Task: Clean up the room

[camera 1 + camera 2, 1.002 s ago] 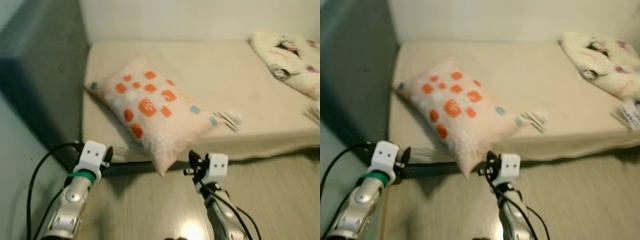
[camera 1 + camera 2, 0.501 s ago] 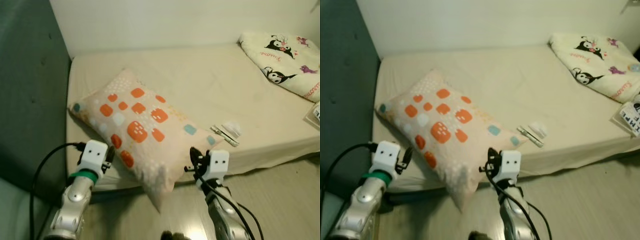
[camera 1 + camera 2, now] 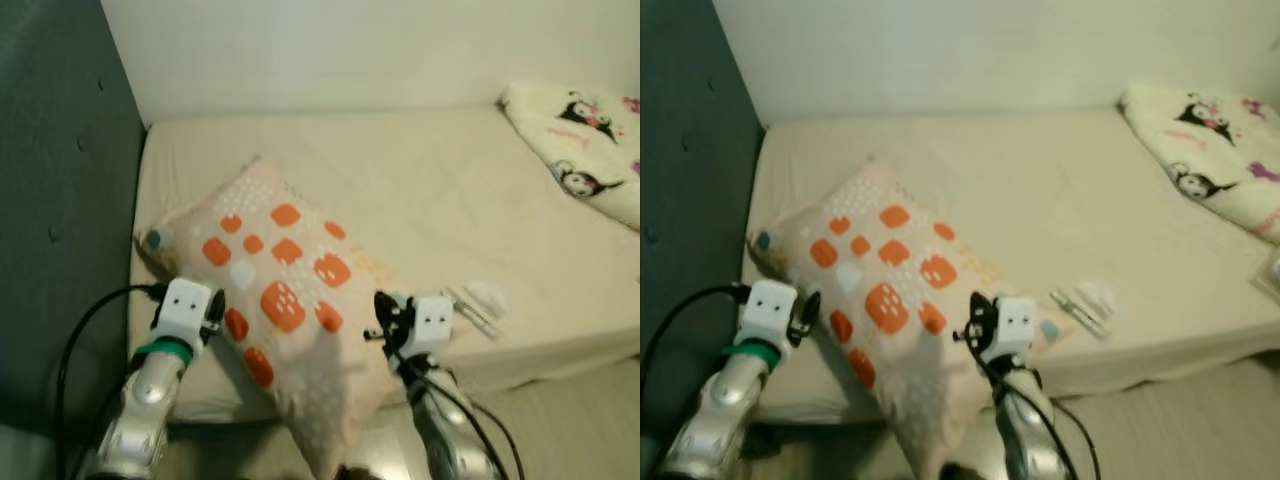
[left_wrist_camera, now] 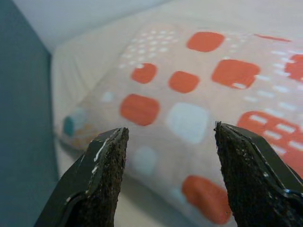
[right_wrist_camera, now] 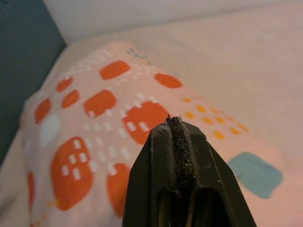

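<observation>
1. Left eye view shows a pillow [image 3: 285, 300] with orange and pale blue squares lying askew on the mattress [image 3: 420, 190], one end hanging over the front edge near the corner by the dark headboard [image 3: 60, 200]. Its place off the edge is likely why it is the thing to tidy.
2. Left gripper [image 4: 168, 156] is held up just before the pillow's headboard-side end, its two fingers spread wide with nothing between them, seemingly ready to take hold of the fabric.
3. Right gripper [image 5: 176, 142] sits at the pillow's other long side near the front edge, its fingers pressed together and empty. Set so, the two arms flank the pillow, which suits lifting or shoving it further back.
4. Small pale items, perhaps a packet and a tissue [image 3: 478, 300], lie on the mattress just beside the right gripper, close to the front edge.
5. A folded cartoon-print blanket [image 3: 580, 150] rests at the far right end of the mattress, well apart from the pillow.
</observation>
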`<state>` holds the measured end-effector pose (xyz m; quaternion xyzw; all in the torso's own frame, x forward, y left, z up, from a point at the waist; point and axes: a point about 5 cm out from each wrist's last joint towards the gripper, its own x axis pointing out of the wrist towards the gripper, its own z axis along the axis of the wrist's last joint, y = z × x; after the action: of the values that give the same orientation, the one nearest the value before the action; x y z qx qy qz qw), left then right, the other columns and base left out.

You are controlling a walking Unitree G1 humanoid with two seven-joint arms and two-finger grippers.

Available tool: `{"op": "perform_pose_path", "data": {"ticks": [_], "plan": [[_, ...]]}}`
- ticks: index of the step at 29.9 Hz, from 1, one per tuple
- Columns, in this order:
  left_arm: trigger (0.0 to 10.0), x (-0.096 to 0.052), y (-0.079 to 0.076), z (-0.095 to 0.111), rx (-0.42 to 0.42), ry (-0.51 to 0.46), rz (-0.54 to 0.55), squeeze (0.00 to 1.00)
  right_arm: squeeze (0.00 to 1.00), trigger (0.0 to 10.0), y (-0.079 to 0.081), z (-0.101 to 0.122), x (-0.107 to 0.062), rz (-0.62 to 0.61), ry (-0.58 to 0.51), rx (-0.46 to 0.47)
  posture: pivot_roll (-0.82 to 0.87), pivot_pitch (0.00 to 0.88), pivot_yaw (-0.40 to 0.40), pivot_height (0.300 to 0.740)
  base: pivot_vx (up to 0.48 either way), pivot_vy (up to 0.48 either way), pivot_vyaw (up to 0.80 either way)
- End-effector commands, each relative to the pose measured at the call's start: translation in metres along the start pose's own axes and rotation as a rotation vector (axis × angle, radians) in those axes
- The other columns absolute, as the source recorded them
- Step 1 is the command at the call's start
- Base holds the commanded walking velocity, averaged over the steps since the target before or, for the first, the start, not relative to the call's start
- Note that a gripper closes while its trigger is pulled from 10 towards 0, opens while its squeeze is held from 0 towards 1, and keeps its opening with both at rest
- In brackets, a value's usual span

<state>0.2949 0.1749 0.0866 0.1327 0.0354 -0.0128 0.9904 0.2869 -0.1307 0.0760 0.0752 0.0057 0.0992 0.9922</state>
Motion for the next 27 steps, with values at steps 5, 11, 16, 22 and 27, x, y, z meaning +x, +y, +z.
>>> {"op": "perform_pose_path", "data": {"ticks": [5, 11, 16, 22, 27], "plan": [[10.0, -0.006, -0.003, -0.009, -0.004, 0.034, -0.005, 0.00, 0.00, 10.0, 0.000, -0.010, -0.005, -0.006, 0.043, 0.000, 0.08, 0.095, 0.009, 0.730, 0.000, 0.000, 0.00], [10.0, -0.005, -0.002, -0.010, -0.005, 0.037, -0.002, 0.00, 0.00, 10.0, 0.001, -0.011, -0.005, -0.005, 0.045, 0.000, 0.08, 0.094, 0.011, 0.710, 0.000, 0.000, 0.00], [10.0, -0.008, 0.000, -0.014, 0.000, 0.048, 0.001, 0.00, 0.00, 10.0, 0.003, -0.009, -0.003, 0.003, 0.040, -0.001, 0.09, 0.097, 0.011, 0.690, 0.000, 0.000, 0.00], [10.0, -0.011, 0.001, -0.018, -0.003, 0.066, 0.009, 0.00, 0.00, 10.0, 0.005, -0.008, -0.002, 0.012, 0.035, -0.004, 0.09, 0.100, 0.007, 0.670, 0.000, 0.000, 0.00], [10.0, -0.012, 0.001, -0.020, -0.005, 0.070, 0.010, 0.00, 0.00, 10.0, 0.005, -0.007, -0.001, 0.017, 0.033, -0.007, 0.09, 0.100, 0.004, 0.655, 0.000, 0.000, 0.00]]}}
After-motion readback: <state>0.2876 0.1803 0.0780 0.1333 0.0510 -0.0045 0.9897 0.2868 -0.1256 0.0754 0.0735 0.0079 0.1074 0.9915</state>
